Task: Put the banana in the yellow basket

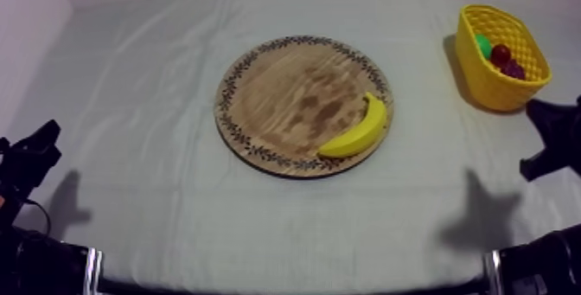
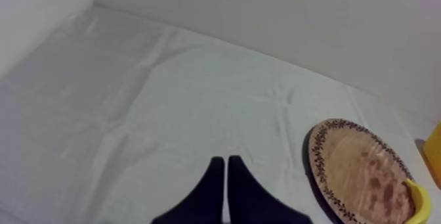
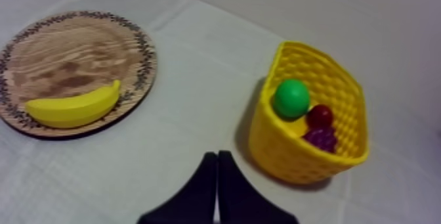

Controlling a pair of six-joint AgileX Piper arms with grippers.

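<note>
A yellow banana (image 1: 356, 130) lies on the right part of the round wooden board (image 1: 285, 91) in the middle of the table. The yellow basket (image 1: 488, 82) stands at the back right. My left gripper (image 1: 39, 143) rests low at the left edge, far from the board; in its wrist view its fingers (image 2: 226, 171) lie together as a narrow wedge over bare cloth. My right gripper (image 1: 553, 130) sits at the right edge, just in front of the basket. Its fingers (image 3: 217, 164) are also together.
The basket holds a green round fruit (image 3: 291, 98), a small red fruit (image 3: 320, 115) and a bunch of grapes (image 3: 321, 136). Grey-white cloth lies open around the board (image 3: 72, 49). A pale wall runs behind the table.
</note>
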